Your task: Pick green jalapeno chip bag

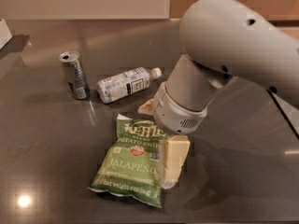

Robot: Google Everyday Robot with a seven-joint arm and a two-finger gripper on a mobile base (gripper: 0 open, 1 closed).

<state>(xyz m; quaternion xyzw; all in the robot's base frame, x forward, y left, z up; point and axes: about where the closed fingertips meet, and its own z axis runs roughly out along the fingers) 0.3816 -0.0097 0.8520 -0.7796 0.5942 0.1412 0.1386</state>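
The green jalapeno chip bag (133,164) lies flat on the dark table, label up, in the lower middle of the camera view. My gripper (157,143) hangs from the big grey arm right over the bag's upper right part. It is open. One cream finger (173,164) comes down along the bag's right edge. The other finger (146,107) shows just beyond the bag's top edge. The wrist hides the bag's top right corner.
A clear plastic water bottle (126,84) lies on its side behind the bag. A silver drink can (74,74) stands to its left. A white object (3,31) sits at the far left edge. The table's right edge (285,113) runs behind the arm.
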